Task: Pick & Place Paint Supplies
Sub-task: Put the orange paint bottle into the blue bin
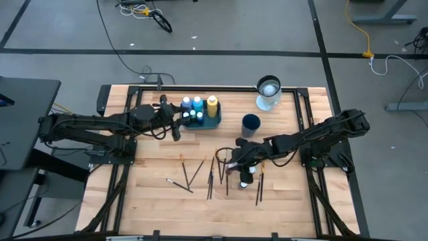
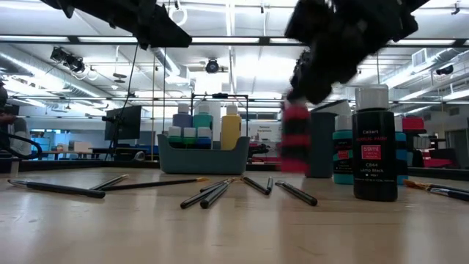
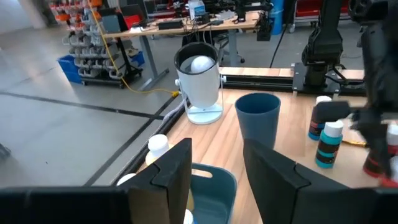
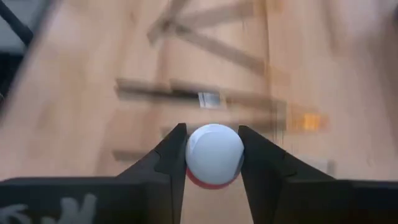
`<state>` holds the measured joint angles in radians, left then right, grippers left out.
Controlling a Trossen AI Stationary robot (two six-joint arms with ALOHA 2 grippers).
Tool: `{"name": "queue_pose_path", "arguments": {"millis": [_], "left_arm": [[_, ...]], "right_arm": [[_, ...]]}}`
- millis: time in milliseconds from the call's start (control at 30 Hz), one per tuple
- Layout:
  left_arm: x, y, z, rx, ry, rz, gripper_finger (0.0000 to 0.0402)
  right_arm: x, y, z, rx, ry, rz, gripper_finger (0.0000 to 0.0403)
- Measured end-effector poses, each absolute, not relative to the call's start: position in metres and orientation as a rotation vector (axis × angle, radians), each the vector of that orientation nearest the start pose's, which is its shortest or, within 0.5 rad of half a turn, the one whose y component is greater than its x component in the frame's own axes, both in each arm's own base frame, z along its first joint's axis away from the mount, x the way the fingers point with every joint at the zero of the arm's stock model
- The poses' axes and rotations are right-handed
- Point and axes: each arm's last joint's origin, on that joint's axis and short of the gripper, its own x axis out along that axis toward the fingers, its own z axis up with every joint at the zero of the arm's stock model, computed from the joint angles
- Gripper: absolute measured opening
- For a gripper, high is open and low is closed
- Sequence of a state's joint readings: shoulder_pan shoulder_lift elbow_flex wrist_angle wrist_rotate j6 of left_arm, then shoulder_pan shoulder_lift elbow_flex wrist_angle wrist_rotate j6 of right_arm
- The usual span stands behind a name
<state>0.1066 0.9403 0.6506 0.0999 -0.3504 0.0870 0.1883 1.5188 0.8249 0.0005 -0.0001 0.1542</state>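
Between the right hand [image 4: 212, 163] fingers: a red paint bottle [image 4: 214, 155] with white cap, clamped and lifted off the table [image 1: 160, 194] near scattered brushes [image 1: 194, 173]. Probably light, rigid, smooth-sided; best gripped around the cap. Holds several bottles already: teal tray [image 1: 214, 122], left hand [image 3: 217, 180] parted above it. Stands apparently empty: dark blue cup [image 1: 251, 122].

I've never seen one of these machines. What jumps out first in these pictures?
The right gripper is shut on a white-capped red paint bottle, held above the wooden table near the scattered brushes. Across the table, the left gripper hangs open beside a teal tray already packed with paint bottles.
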Motion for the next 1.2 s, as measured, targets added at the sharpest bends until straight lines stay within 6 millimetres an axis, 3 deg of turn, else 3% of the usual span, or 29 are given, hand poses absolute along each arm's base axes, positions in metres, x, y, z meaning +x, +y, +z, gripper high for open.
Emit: {"name": "queue_pose_path", "arguments": {"millis": [133,267,400,533,633,933,1200], "left_arm": [[0.201,0.032,0.294,0.139,0.176,0.454,0.0153],[0.191,0.031,0.302,0.142,0.131,0.472,0.0153],[0.181,0.03,0.311,0.16,0.089,0.474,0.0153],[0.173,0.029,0.317,0.156,0.051,0.477,0.0153],[0.17,0.029,0.319,0.153,0.037,0.479,0.0153],[0.17,0.029,0.319,0.151,0.038,0.479,0.0153],[0.17,0.029,0.316,0.155,0.068,0.476,0.0153]], "right_arm": [[0.31,0.055,0.226,-0.005,0.54,0.123,0.0115],[0.322,0.044,0.259,-0.121,0.437,-0.006,0.0127],[0.334,0.026,0.29,-0.212,0.354,-0.102,0.0127],[0.345,0.001,0.305,-0.291,0.339,-0.05,0.0121],[0.356,-0.023,0.302,-0.291,0.381,-0.088,0.0121],[0.394,-0.098,0.266,-0.199,0.629,-0.188,0.0122],[0.408,-0.13,0.218,-0.105,0.767,-0.17,0.0122]]}}
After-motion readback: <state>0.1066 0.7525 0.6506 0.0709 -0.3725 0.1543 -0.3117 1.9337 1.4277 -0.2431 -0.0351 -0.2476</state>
